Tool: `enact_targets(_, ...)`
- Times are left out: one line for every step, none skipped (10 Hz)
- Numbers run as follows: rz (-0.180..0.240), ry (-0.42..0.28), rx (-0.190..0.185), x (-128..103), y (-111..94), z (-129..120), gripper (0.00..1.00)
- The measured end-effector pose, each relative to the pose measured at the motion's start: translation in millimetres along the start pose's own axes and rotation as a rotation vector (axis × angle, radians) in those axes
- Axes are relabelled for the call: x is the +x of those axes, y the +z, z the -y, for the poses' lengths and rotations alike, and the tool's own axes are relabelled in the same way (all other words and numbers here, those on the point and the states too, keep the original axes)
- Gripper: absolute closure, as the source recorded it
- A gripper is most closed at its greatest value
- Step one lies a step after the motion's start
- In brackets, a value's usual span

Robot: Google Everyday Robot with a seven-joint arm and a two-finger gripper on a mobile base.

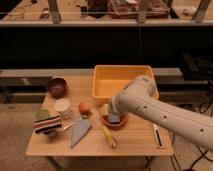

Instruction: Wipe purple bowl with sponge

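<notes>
At the back-left of the bench [132,145]: purple bowl [56,86], small and round, dark maroon outside, upright, well apart from the arm.
Sponge [114,118]: small blue-grey block lying in the orange-red bowl [108,123], near the bench's middle.
Claw [105,109]: at the white arm's end, well above the sponge, beside the yellow tub [122,80].
Claw state: cannot tell whether released or clenched; no hold on the sponge is clear.
</notes>
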Motion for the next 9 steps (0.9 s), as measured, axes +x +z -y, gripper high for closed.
enact_targets(0.005, 0.020, -0.001, 6.0, 17.8, -4.8, 0.38)
enact_targets(0.009, 0.030, 0.004, 8.1, 24.6, -5.1, 0.38)
enact_targets(0.009, 0.034, 0.004, 8.3, 24.8, -6.2, 0.38)
enact_targets(0.009, 0.035, 0.003, 8.0, 24.8, -6.9, 0.38)
enact_targets(0.008, 0.035, 0.003, 8.1, 24.5, -7.3, 0.38)
enact_targets(0.009, 0.032, 0.004, 8.5, 25.0, -5.6, 0.38)
enact_targets(0.009, 0.032, 0.004, 8.4, 25.2, -5.7, 0.38)
enact_targets(0.009, 0.034, 0.003, 8.8, 25.0, -6.5, 0.38)
enact_targets(0.012, 0.039, 0.003, 9.8, 25.9, -8.9, 0.38)
